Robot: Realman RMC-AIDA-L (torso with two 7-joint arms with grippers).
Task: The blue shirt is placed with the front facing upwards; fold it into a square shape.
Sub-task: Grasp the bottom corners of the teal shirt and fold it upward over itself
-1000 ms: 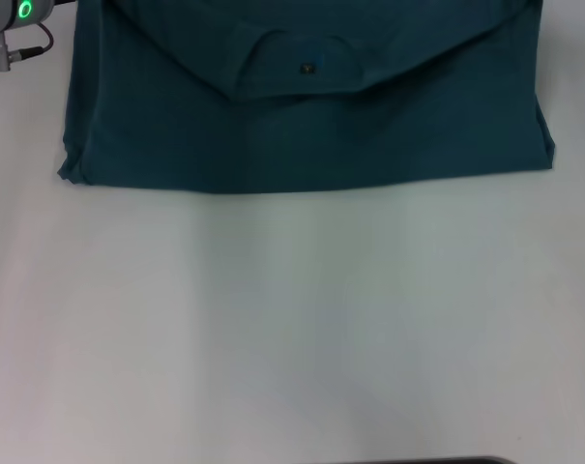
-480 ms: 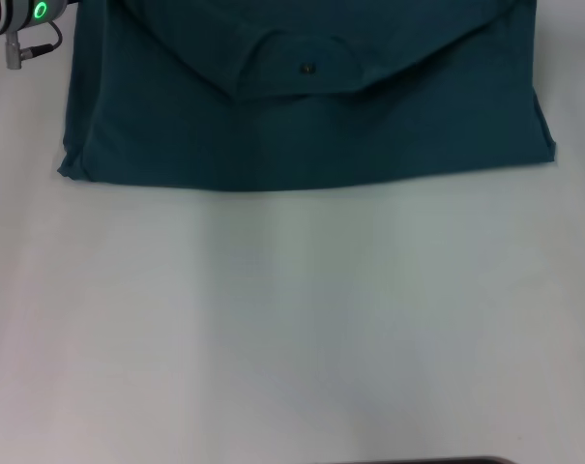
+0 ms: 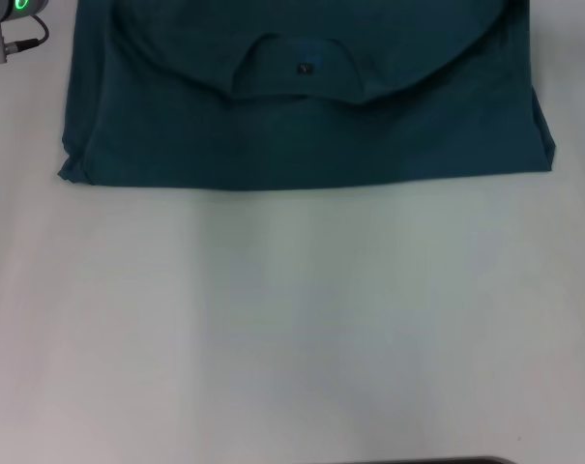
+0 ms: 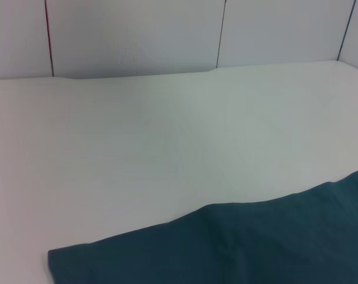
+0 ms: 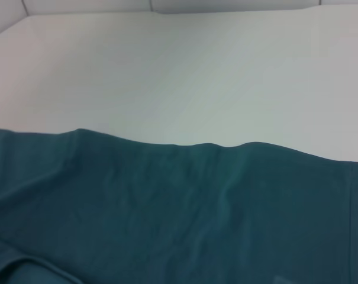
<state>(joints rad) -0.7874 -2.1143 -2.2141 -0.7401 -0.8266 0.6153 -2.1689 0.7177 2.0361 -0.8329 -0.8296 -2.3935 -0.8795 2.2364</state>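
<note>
The blue shirt point(image 3: 302, 135) lies at the far side of the white table point(image 3: 292, 319), folded into a wide band with a straight near edge. Its upper part is folded over toward me, so the ribbed collar point(image 3: 294, 70) and small dark neck label point(image 3: 307, 68) face up. Only a silver, green-lit piece of my left gripper point(image 3: 7, 17) shows, at the far left just beyond the shirt's left edge. One shirt corner point(image 4: 244, 248) fills the left wrist view's foreground. A hemmed shirt edge point(image 5: 167, 201) fills the right wrist view. My right gripper is out of view.
Bare white tabletop stretches from the shirt's near edge toward me. A dark strip point(image 3: 418, 460) runs along the table's near edge. A panelled white wall point(image 4: 137, 35) stands beyond the table in the left wrist view.
The folded-over flap has changed from a blunt V to a wider, rounder curve, its sides settling lower on the shirt. The left arm piece shifted right, then back left.
</note>
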